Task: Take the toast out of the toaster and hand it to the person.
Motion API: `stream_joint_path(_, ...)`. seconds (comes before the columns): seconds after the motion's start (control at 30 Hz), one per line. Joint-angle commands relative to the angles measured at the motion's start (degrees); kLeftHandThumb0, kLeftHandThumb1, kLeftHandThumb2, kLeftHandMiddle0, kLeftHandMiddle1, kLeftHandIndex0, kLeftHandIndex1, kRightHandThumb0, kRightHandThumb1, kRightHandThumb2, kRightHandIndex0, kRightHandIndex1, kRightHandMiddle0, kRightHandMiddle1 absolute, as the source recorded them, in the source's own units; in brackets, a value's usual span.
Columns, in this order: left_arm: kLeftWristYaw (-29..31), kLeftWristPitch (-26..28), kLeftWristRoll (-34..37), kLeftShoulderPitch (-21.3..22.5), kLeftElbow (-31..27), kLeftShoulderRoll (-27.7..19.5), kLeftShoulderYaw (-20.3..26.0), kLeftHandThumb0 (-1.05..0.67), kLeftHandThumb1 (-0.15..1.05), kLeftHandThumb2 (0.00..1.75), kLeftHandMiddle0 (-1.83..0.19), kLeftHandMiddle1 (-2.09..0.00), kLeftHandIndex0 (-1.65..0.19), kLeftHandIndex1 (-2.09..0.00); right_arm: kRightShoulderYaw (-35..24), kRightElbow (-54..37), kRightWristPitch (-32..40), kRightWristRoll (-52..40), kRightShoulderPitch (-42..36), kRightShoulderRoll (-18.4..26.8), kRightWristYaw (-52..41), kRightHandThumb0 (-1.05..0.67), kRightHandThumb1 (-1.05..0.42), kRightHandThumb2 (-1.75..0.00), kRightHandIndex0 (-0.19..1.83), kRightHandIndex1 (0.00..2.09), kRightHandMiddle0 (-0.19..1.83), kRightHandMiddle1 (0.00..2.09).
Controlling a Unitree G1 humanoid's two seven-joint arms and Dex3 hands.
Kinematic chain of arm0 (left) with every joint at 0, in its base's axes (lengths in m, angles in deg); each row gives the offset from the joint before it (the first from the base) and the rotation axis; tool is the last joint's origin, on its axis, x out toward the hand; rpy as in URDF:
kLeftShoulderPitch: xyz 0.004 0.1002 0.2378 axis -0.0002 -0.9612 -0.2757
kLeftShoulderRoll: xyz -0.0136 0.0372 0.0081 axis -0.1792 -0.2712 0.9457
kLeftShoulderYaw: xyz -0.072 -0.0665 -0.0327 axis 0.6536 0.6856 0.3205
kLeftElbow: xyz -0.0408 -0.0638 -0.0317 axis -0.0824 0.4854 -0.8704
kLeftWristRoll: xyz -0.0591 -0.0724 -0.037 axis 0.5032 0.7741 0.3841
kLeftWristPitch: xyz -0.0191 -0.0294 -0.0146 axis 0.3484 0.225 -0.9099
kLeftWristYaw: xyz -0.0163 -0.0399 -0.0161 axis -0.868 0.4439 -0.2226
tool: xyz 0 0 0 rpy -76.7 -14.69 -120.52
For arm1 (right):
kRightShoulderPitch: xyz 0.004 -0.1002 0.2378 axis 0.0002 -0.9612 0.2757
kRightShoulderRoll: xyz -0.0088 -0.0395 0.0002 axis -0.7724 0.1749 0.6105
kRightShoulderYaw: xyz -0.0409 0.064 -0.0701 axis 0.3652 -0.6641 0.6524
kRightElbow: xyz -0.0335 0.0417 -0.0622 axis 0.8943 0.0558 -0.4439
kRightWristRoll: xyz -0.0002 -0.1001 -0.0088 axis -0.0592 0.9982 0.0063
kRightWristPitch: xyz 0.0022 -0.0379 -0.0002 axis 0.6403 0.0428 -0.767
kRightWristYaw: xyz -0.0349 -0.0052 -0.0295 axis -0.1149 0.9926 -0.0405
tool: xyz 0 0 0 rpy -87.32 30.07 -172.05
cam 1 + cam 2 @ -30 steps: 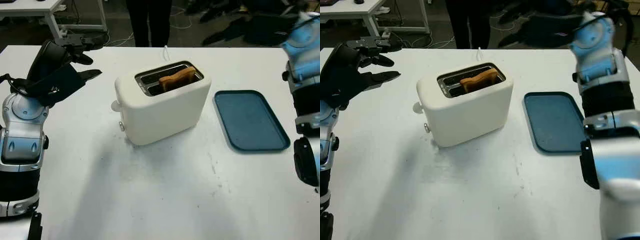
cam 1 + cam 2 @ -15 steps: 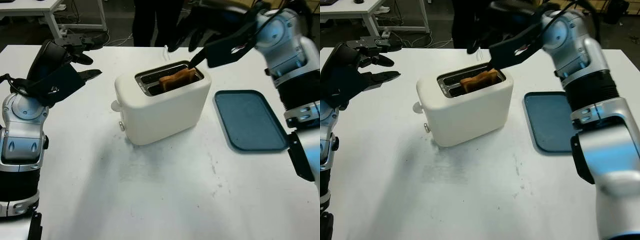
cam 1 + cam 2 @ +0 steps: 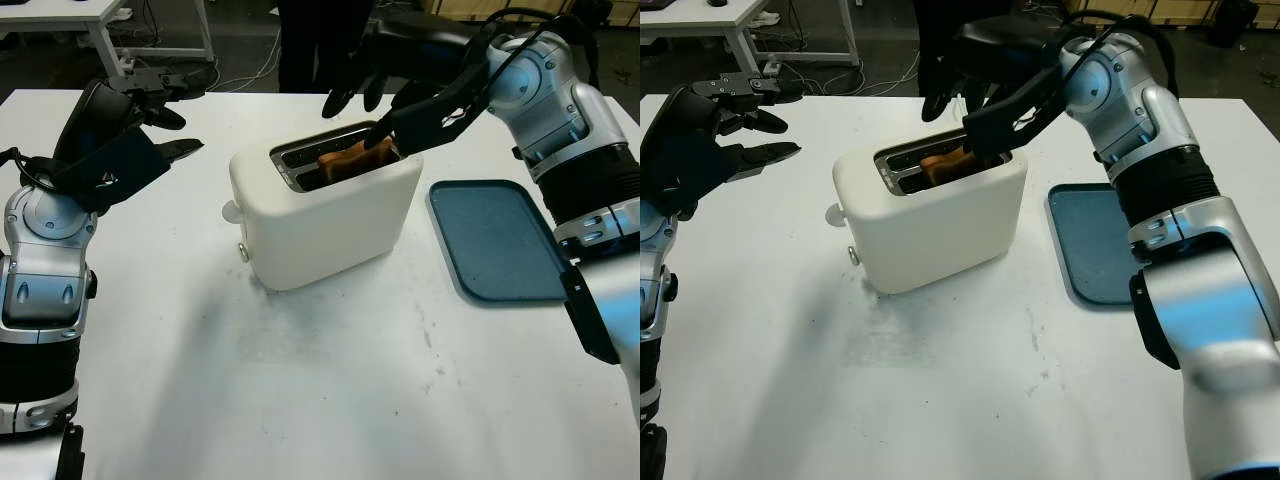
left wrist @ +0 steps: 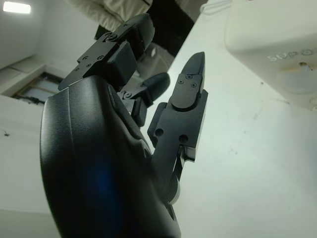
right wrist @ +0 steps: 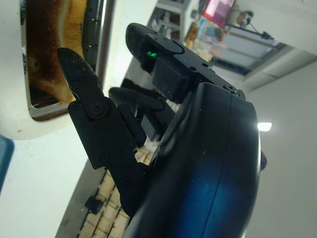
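Centrally, the right hand [image 3: 365,95] hovered open just above the toast [image 3: 355,158], which sat in the toaster [image 3: 325,215]. At frame left, the left hand [image 3: 135,120] was raised, open, holding nothing.

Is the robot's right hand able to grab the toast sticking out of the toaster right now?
Probably yes. The right hand is open above the toaster, and the toast pokes up out of its slot with nothing covering it. The left hand is off to the side, out of the way.
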Motion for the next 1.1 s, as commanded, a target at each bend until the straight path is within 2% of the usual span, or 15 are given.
stream_joint_path(0.0, 0.0, -0.2, -0.1, 0.4, -0.2, -0.3, -0.1, -0.14, 0.91, 0.00, -0.37, -0.93, -0.62, -0.20, 0.7, 0.8, -1.0, 1.0, 0.4, -0.5, 0.9, -0.41, -0.66, 0.00, 0.80, 0.79, 0.99, 0.01)
stream_joint_path(0.17, 0.2, 0.0, 0.3, 0.4, -0.2, -0.1, 0.1, -0.13, 0.91, 0.00, -0.36, -0.93, -0.61, -0.20, 1.5, 1.7, -0.9, 2.1, 0.1, -0.7, 1.9, -0.40, -0.66, 0.00, 0.79, 0.90, 0.98, 0.00)
stream_joint_path(0.37, 0.2, 0.2, 0.4, 0.5, -0.2, 0.0, 0.1, -0.14, 0.91, 0.00, -0.36, -0.93, -0.60, -0.20, 2.2, 2.1, -0.1, 2.6, -0.3, -0.7, 1.2, -0.39, -0.66, 0.00, 0.75, 0.91, 0.94, 0.00)
stream_joint_path(0.43, 0.0, 0.0, 0.2, 0.6, -0.1, 0.0, -0.1, -0.13, 0.91, 0.00, -0.36, -0.93, -0.61, -0.21, 2.4, 2.1, 0.3, 2.9, -0.4, -0.7, 0.9, -0.38, -0.66, 0.00, 0.69, 0.88, 0.93, 0.00)
stream_joint_path(0.53, 0.0, -0.1, 0.0, 0.5, -0.2, -0.1, -0.2, -0.13, 0.91, 0.00, -0.37, -0.94, -0.61, -0.22, 2.9, 2.4, 0.2, 3.3, -0.6, -0.7, 1.1, -0.38, -0.67, 0.00, 0.71, 0.88, 0.94, 0.00)
stream_joint_path(0.73, -0.2, -0.6, -0.2, 0.3, 0.0, -0.2, -0.1, -0.13, 0.90, 0.00, -0.37, -0.94, -0.61, -0.22, 3.8, 3.1, -1.3, 3.8, -1.2, -0.5, 1.5, -0.36, -0.68, 0.00, 0.76, 0.73, 0.98, 0.02)
stream_joint_path(1.07, -0.1, -0.1, 0.0, 0.1, -0.5, 0.0, 0.0, -0.13, 0.91, 0.01, -0.36, -0.94, -0.60, -0.23, 6.0, 3.1, -2.4, 6.2, -2.7, 0.1, 1.9, -0.37, -0.72, -0.01, 0.84, 0.70, 1.09, 0.07)
